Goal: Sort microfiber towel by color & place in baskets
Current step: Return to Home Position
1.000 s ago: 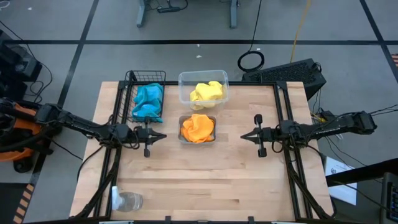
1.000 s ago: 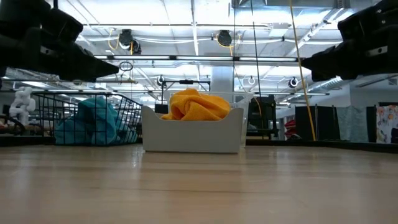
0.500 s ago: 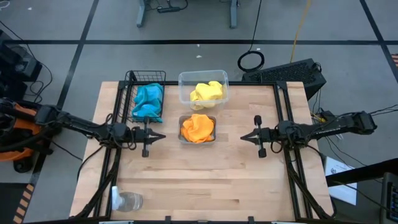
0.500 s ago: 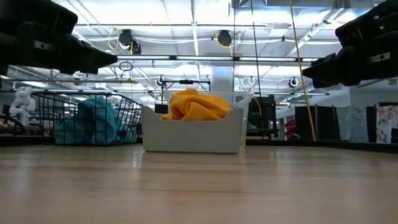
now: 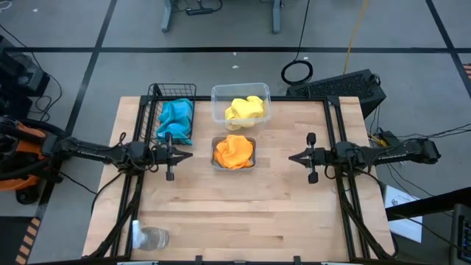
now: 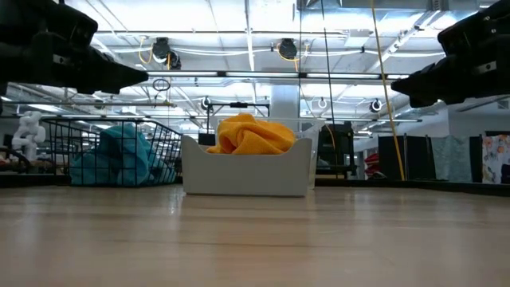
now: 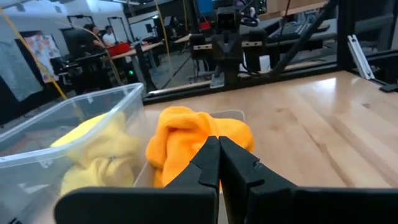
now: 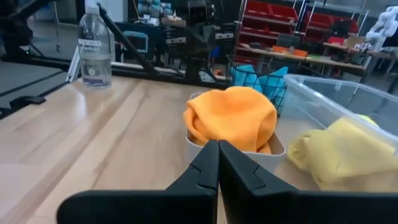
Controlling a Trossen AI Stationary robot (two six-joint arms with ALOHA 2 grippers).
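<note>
We see the left gripper [image 5: 188, 154] and right gripper [image 5: 291, 157] pinched closed, empty; at table height the small grey tray [image 6: 247, 174] mostly hides the clear plastic tub [image 5: 218, 103]

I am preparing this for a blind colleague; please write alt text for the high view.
Towels sorted by colour: blue towels in the black wire basket, a yellow towel in the clear tub, an orange towel in the grey tray. The left gripper and right gripper, both shut and empty, flank the tray.
</note>
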